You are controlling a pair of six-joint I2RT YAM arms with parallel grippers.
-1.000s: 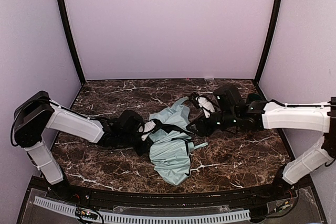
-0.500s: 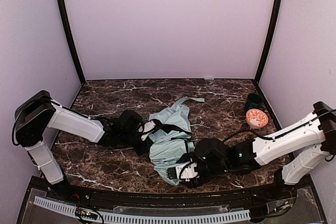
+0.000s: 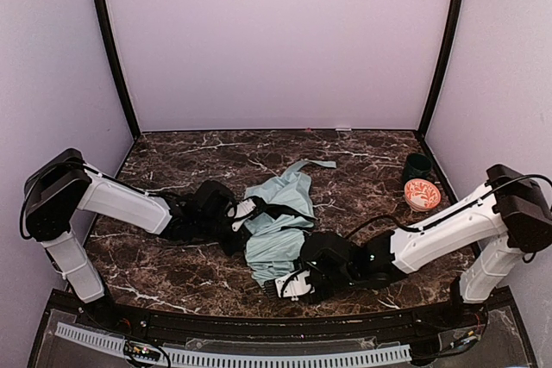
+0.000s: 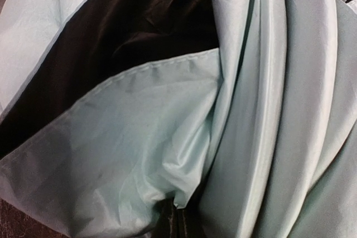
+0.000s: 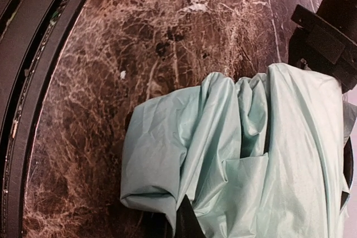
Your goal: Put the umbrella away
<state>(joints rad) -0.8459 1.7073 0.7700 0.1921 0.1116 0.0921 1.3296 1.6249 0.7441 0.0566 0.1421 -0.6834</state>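
Umbrella (image 3: 278, 232) lies collapsed mid-tabletop (image 3: 172, 161), pale green canopy crumpled (black underside showing in places). Left pincer (image 3: 245, 212) sits at its left edge, clenched on a fold of canopy. Right pincer (image 3: 291, 284) is low at the umbrella's near end, against the fabric; cannot tell if grasping. Patterned bowl (image 3: 422, 194) and dark cup (image 3: 417, 165) stand far right, well apart from the umbrella.
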